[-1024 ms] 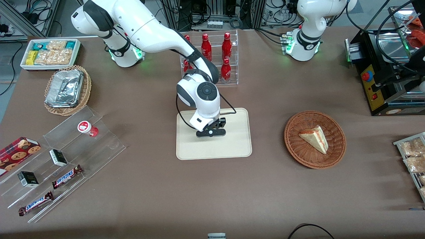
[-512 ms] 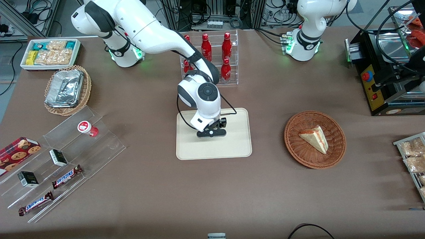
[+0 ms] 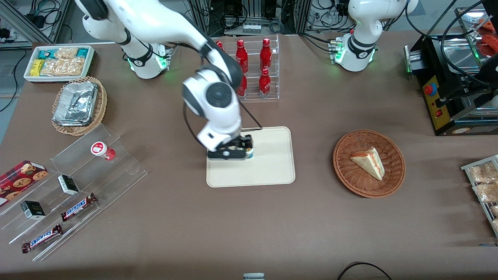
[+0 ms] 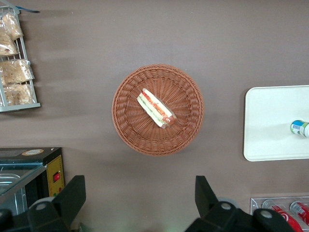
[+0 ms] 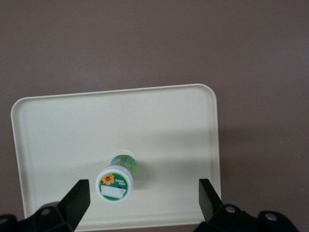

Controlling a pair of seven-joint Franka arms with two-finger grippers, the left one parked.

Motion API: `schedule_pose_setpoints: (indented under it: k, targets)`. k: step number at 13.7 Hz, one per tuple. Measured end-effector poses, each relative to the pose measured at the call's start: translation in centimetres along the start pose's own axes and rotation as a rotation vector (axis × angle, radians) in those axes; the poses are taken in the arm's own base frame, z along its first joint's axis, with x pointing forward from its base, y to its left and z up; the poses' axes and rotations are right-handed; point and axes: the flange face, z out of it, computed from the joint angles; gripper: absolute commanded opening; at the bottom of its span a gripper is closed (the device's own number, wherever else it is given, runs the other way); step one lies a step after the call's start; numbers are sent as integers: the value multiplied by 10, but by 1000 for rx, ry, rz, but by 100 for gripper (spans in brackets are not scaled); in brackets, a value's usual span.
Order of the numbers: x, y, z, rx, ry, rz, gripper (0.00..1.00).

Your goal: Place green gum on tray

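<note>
**Right wrist view: green gum standing on tray, gripper released**

Right wrist view shows the green gum (image 5: 116, 181) standing upright on the tray (image 5: 63, 130), white lid with its green-and-yellow label facing the camera. The canister rests inside the rim, near the middle of the tray. The 2 fingers (image 5: 75, 200) of the gripper (image 5: 144, 199) are spread wide apart, 1 on each side of the canister, and neither touches it. The gripper is above the tray, raised clear of the canister.

In the front view, the gripper (image 3: 229, 152) sits over the part of the tray (image 3: 272, 163) nearest the working arm's end of the table. The green gum (image 3: 249, 151) is mostly hidden by the wrist; only a small part of its body shows just beside the gripper.

The left wrist view shows the green gum (image 4: 300, 128) on the tray (image 4: 270, 121), apart from the rim.

Other items in the front view:
- 1 red gum canister (image 3: 102, 150) on a clear acrylic display stand (image 3: 116, 171), toward the working arm's end of the table.
- 1 round wicker basket (image 3: 346, 175) holding a sandwich wedge (image 3: 368, 162), toward the parked arm's end of the table.
- Red bottles (image 3: 265, 52) in a clear rack, farther from the front camera than the tray.
</note>
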Motion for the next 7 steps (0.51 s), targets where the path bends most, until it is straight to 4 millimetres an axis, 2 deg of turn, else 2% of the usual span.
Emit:
schedule_pose_setpoints:
  k: [3,5,7]
  targets:
    - [19,70,-72,16,-55,95,100]
    - [33,124,-107,21,-90,96,100]
    - [43,177,-133,15,-115,104,100]
